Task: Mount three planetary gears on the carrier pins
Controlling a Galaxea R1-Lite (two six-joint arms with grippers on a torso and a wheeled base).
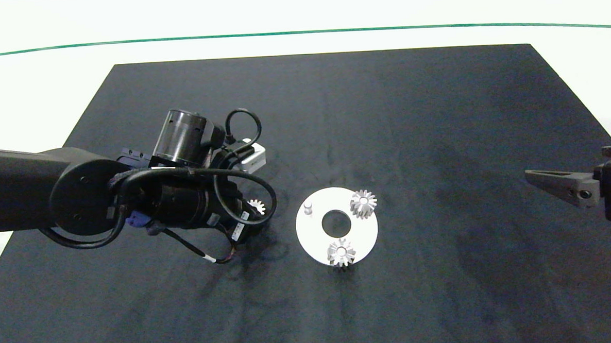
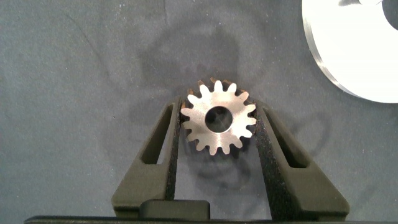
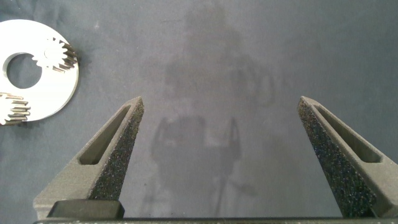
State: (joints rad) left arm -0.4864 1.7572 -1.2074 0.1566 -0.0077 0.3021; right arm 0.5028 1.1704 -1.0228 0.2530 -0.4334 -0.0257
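While two planetary gears [image 1: 363,203] [image 1: 341,252] are already seated on the carrier disc [image 1: 316,233], one gear [image 2: 218,119] is held off the disc, to its left, clamped between the foam pads [image 2: 266,149] of the left gripper [image 2: 219,134] above the dark mat [image 1: 438,135].

Item: spur gear, silver metal, pointed teeth, round centre bore. It is judged rigid, dense for its size, and slick on its flanks; breakage is not expected, but slipping or tilting in the pads is. Hold is taken across opposite tooth tips, bore left clear and facing the camera, which is judged suitable for lowering over a pin.

Item: carrier pins. One bare pin [image 1: 308,207] is seen upright on the disc's left part, nearest the held gear; the other two are covered by seated gears. The fit is judged close, so the bore would have to be kept level and centred.

Item: right gripper [image 3: 217,146], parked well to the right of the disc, fingers wide apart, nothing between them.
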